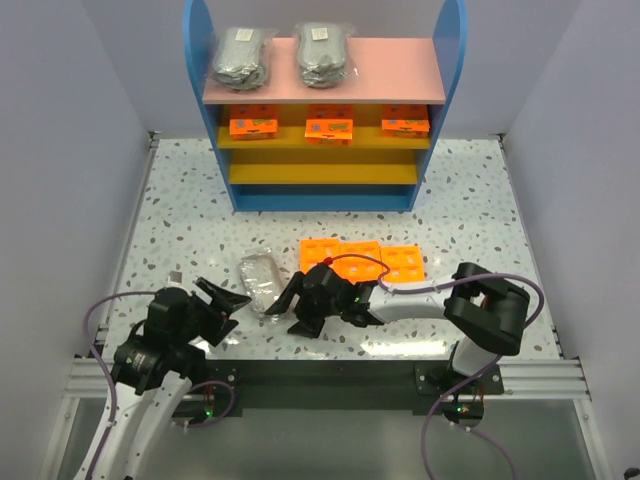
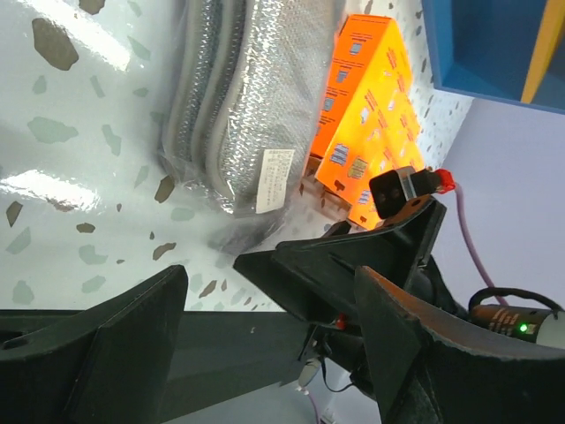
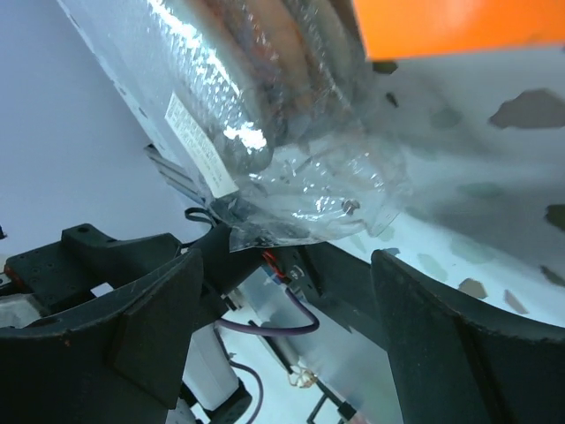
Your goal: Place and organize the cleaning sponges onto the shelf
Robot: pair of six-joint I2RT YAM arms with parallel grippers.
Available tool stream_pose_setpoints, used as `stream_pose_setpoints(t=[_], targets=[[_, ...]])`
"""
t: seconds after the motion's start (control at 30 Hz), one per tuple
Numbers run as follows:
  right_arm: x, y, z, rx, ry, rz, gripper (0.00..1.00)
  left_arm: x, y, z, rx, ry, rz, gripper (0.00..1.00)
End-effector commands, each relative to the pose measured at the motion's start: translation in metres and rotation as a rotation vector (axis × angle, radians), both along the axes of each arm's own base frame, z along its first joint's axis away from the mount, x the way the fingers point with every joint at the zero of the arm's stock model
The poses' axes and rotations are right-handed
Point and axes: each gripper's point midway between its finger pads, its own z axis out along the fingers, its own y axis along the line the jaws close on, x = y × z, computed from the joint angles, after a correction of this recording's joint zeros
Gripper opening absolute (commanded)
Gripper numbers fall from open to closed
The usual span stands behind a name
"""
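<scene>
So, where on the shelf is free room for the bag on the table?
The pink top board is bare right of the two bags. The lower yellow board is wholly bare. The upper yellow board is crowded: three orange packets.

shelf [image 1: 400,70]: upright at the far side of the counter [image 1: 470,200]; blue rounded sides, pink top board, two yellow boards.
top bags [image 1: 241,57] [image 1: 323,52]: two clear bags of grey pads, flat, side by side at the pink board's left and middle.
shelved packets [image 1: 252,124] [image 1: 329,129] [image 1: 405,120]: three, orange, in a row on the upper yellow board.
third bag [image 1: 261,281] [image 2: 238,97]: flat on the counter, white label, just left of the loose packets.
loose packets [image 1: 322,250] [image 1: 362,257] [image 1: 402,263]: three, orange, flat, edge to edge.
</scene>
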Motion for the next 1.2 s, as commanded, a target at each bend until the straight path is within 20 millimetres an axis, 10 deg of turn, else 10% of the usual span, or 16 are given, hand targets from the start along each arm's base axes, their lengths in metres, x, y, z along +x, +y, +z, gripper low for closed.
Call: stream_pose_setpoints(t=[0.0, 0.27, 0.77, 1.07, 1.17], targets=[[0.008, 0.019, 0.023, 0.057, -0.012, -0.115, 0.80, -0.006, 0.005, 0.011, -0.014, -0.003, 0.036, 0.81], [0.018, 0.026, 0.033, 0.016, -0.034, -0.260, 0.78, -0.010, 0.010, 0.035, -0.019, -0.058, 0.054, 0.81], [0.033, 0.020, -0.030, -0.135, 0.027, -0.389, 0.69, -0.019, 0.010, 0.036, -0.036, -0.055, 0.050, 0.81], [0.054, 0.001, -0.026, -0.173, -0.073, -0.408, 0.36, -0.022, 0.010, 0.036, -0.051, -0.060, 0.051, 0.81], [0.056, -0.003, -0.022, -0.173, -0.099, -0.379, 0.11, -0.020, 0.010, 0.038, -0.057, -0.070, 0.053, 0.81]])
